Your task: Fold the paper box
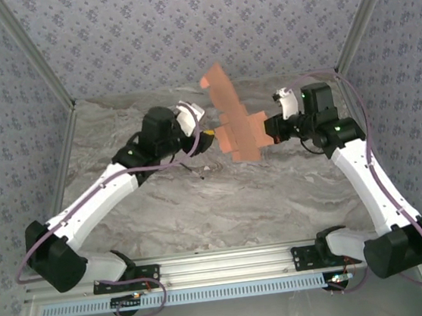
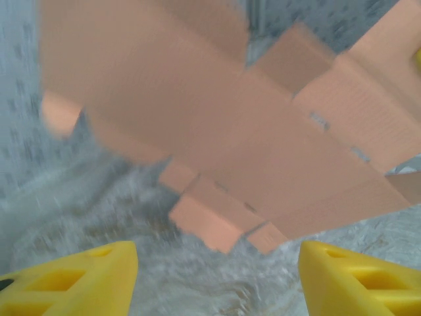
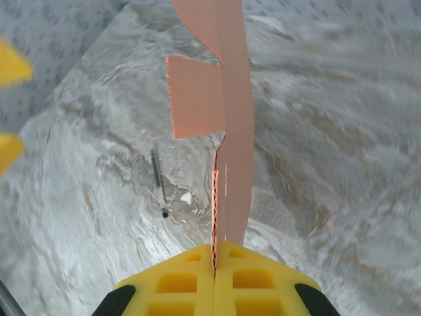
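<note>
The paper box (image 1: 233,121) is a flat salmon-orange die-cut sheet with tabs, held up in the air above the marble table. My right gripper (image 1: 270,131) is shut on the sheet's right edge. In the right wrist view the yellow fingers (image 3: 191,280) pinch the corrugated edge of the paper box (image 3: 233,99), which stands on edge away from them. My left gripper (image 1: 207,137) hovers open just left of the sheet. In the left wrist view its yellow fingers (image 2: 85,280) stand wide apart, with the paper box (image 2: 230,118) ahead and above and nothing between them.
A thin dark stick (image 3: 158,181) and a small white scrap (image 3: 186,197) lie on the marble table (image 1: 203,220) below the sheet. Patterned walls and metal posts (image 1: 31,52) close in the back and both sides.
</note>
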{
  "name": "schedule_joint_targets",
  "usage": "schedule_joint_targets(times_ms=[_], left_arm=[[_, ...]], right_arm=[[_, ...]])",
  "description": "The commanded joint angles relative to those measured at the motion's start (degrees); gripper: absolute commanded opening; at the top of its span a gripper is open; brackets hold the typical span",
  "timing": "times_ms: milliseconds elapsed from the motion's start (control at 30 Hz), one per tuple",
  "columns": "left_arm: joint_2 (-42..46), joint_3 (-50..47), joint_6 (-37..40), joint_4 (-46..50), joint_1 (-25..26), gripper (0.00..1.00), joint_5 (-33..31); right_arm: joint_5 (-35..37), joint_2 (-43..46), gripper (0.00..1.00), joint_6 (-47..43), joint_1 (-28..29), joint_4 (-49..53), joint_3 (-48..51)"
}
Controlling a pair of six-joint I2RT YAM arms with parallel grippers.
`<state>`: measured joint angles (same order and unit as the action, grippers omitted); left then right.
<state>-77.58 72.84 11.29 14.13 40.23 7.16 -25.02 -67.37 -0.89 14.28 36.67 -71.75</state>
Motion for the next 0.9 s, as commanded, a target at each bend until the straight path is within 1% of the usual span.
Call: schedule_joint_targets(times_ms=[0, 100, 167, 367, 467, 633, 767, 867], left_arm=[[-0.14, 7.78, 18.16, 11.87, 1.38, 0.66, 8.06], [-0.02, 12.4, 27.93, 17.54, 3.55, 0.66, 9.49], [-0.11, 15.78, 33.54, 21.64, 4.87, 0.66, 8.76], [-2.03, 23.52, 43.2, 30.69, 6.29, 0.66, 6.07], [-4.07, 27.47, 45.92, 34.77, 6.27, 0.67, 4.15], [-7.08, 31.37, 50.36, 37.57, 5.93, 0.69, 1.01], [-12.46, 37.84, 51.03, 44.09, 4.63, 0.69, -0.26], [-15.01, 40.98, 51.48, 46.81, 4.03, 0.68, -0.88]], right_arm=[[3.25, 0.87, 0.0, -13.61, 3.27, 7.39, -6.03], [3.44, -0.22, 0.0, -17.91, 4.98, 10.36, -9.29], [4.28, -1.52, 0.0, -19.65, 5.93, 12.77, -11.66], [6.93, -4.16, 0.0, -23.47, 8.28, 16.92, -15.09], [8.39, -4.08, 0.0, -25.12, 9.91, 17.12, -14.7], [11.51, -3.14, 0.0, -28.86, 12.83, 16.54, -13.06], [15.08, -1.99, 0.0, -31.05, 15.58, 15.81, -12.03], [17.67, -1.03, 0.0, -31.82, 16.89, 15.58, -11.62]])
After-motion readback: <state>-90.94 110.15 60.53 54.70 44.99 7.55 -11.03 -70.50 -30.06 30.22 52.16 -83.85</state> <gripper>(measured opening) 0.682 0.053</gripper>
